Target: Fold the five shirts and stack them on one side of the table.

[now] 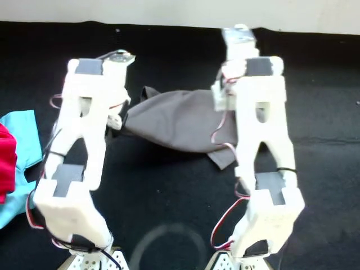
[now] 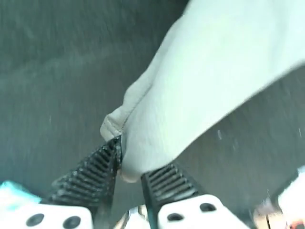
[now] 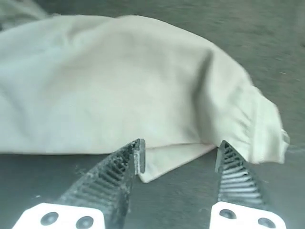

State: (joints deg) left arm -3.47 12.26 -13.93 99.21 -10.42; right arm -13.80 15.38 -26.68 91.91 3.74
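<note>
Teal cloth, a teal shirt (image 1: pixel 22 129), lies at the left edge of the high view with a red shirt (image 1: pixel 7 160) bunched on top of it, both well apart from the work in the middle. These look like garments set to that side, though whether they are folded I cannot tell.

Just right of them stands the left arm. Its left gripper (image 2: pixel 131 167) is clenched on the grey shirt (image 1: pixel 174 121), pinching a seamed corner at the shirt's left end. In the left wrist view the cloth runs away from the fingertips towards the upper right of the frame.

The grey shirt lies on the black surface (image 1: pixel 169 185) at the centre of the high view, between the two arms. Its long axis runs left to right and dips a little towards the lower right. It is rumpled, not flat.

The right gripper (image 3: pixel 181 152) sits at the shirt's right end with its jaws spread and nothing held. In the right wrist view a doubled edge of cloth comes to a corner in the gap between the fingertips, close to the left one, and the bulk of the shirt lies beyond them in the upper half of the frame.

The coming move likely turns on that corner. It lies straight ahead of the released right gripper, which is the nearer arm to it. A pinch there would give the pair one hold at each end of the long axis.
</note>
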